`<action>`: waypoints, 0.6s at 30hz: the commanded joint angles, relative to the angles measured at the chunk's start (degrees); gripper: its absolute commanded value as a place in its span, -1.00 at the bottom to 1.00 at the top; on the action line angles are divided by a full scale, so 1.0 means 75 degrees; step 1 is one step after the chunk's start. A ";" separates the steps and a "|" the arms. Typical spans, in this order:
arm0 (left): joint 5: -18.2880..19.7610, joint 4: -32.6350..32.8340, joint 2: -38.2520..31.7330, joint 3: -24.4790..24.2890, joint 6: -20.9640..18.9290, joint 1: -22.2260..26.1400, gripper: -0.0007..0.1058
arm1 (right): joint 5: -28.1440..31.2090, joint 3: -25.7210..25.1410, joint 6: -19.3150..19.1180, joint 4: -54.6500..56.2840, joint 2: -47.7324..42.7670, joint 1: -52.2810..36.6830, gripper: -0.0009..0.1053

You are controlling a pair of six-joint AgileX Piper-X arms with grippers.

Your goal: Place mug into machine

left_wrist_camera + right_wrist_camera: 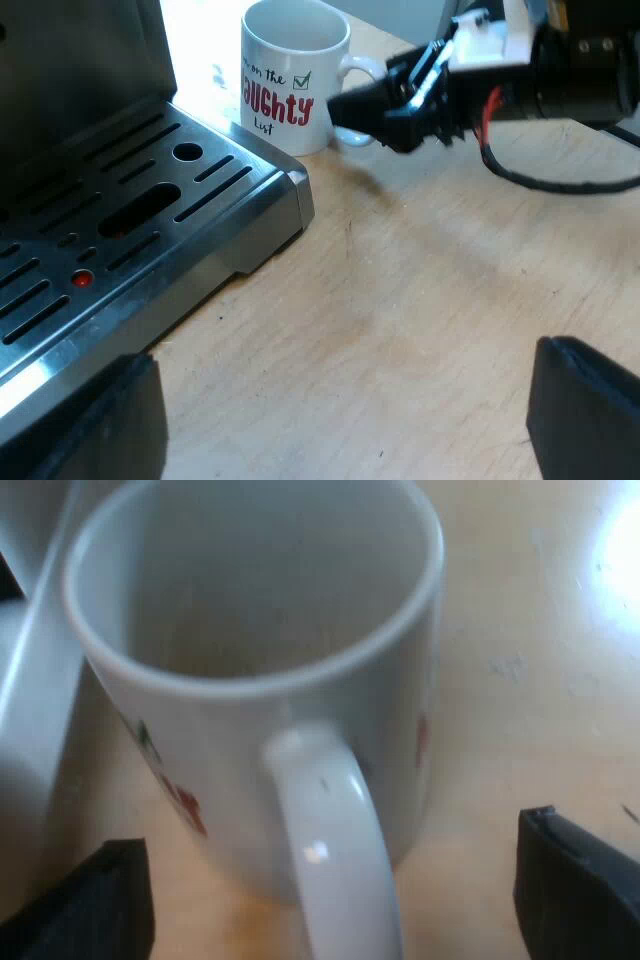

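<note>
Right wrist view: mug (210, 750) upright, handle (320, 780) between fingers (100, 905) of released right end effector (332, 832) (touching neither)

1. White ceramic mug (288, 95) stands on the pale wooden table (430, 330), beside the slotted steel drip tray (150, 215) corner
2. Handle (335, 820) at six o'clock: tray near nine, black right gripper (335, 900) at six

Bright glare whitens the desk (430, 300) beyond the mug (290, 90), soft shadows cross its wood, and the espresso machine (80, 60) front is dim.
</note>
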 commanded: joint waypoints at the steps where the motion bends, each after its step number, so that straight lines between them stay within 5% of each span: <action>1: 0.0060 -0.0118 -0.0025 -0.0038 -0.0058 -0.0034 0.53 | -0.0212 -0.0200 -0.0058 0.0115 0.0141 -0.0174 0.40; 18: 0.0060 -0.0118 -0.0025 -0.0038 -0.0058 -0.0034 0.53 | -0.0824 -0.0470 -0.0089 0.0049 0.0734 -0.0569 0.32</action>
